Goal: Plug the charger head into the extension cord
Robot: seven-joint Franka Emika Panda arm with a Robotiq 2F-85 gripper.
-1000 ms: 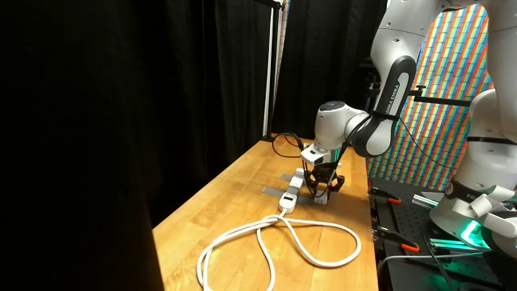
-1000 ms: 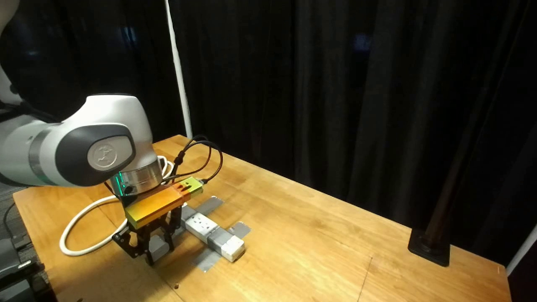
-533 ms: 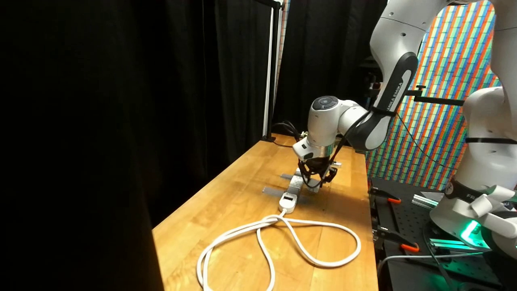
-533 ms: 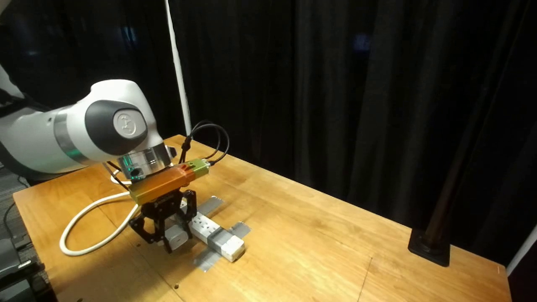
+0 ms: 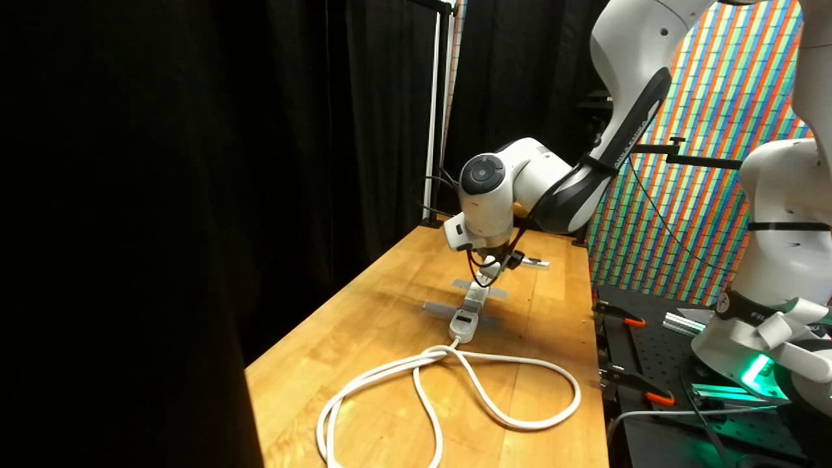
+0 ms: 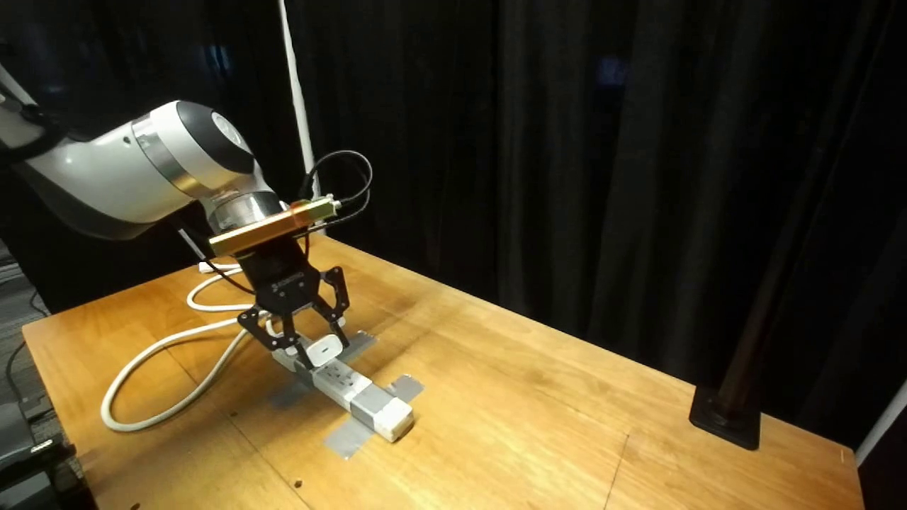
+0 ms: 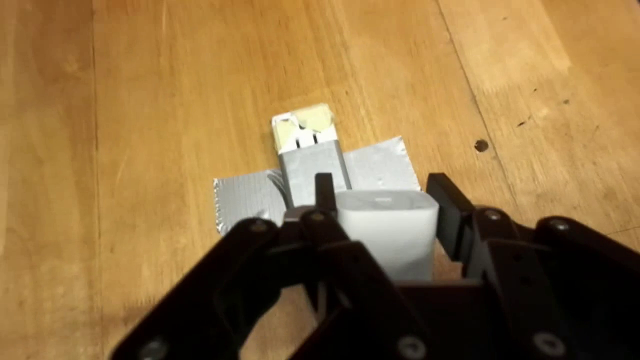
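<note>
My gripper [image 6: 327, 352] is shut on the charger head [image 6: 324, 348], a small white rounded cube, and holds it tilted over the extension cord's socket block. In the wrist view, the charger head [image 7: 387, 242] sits between the black fingertips [image 7: 382, 192], its port end facing the far end of the block. In an exterior view, its prongs show on the charger head [image 5: 489, 266], pointing down toward that camera. The white socket block [image 6: 341, 382] is taped to the table; its far end [image 7: 302, 137] shows slots in the wrist view. The gap between prongs and block cannot be judged.
The white cable [image 5: 546, 426] lies in a big loop beyond the cord end of the socket block. Grey tape strips [image 6: 350, 438] cross under and over the block. A black post base [image 6: 726, 425] stands on the table [image 6: 538, 439]. Clamps [image 5: 634, 383] sit along the table edge.
My gripper has risen from beside the socket block to above it, carrying the charger head along. The wrist has tilted, and the charger head now leans. The socket block and cable have not moved.
</note>
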